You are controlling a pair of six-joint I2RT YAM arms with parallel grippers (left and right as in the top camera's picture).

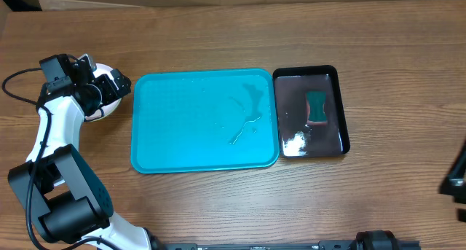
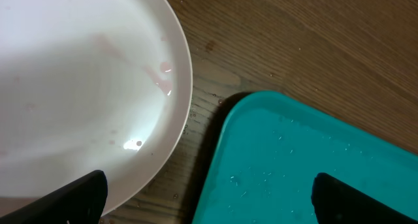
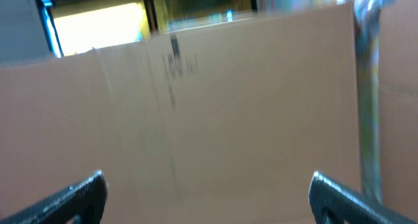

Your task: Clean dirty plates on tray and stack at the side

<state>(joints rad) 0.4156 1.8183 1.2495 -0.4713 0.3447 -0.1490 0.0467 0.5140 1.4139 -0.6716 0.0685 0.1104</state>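
The turquoise tray (image 1: 204, 119) lies mid-table with nothing on it but water streaks; its corner (image 2: 313, 159) shows in the left wrist view. A white plate (image 1: 104, 110) sits on the table just left of the tray, largely covered by my left arm. Seen close, the plate (image 2: 78, 87) has faint pinkish marks and droplets. My left gripper (image 2: 209, 208) hangs open over the gap between plate and tray, one finger (image 2: 72, 198) above the plate's rim, the other above the tray. My right gripper (image 3: 209, 198) is open, holds nothing and faces a cardboard wall.
A glossy black tray (image 1: 291, 144) lies against the turquoise tray's right side with a green sponge (image 1: 317, 108) in it. A dark part of my right arm (image 1: 455, 181) shows at the table's right edge. Cardboard walls run along the far side.
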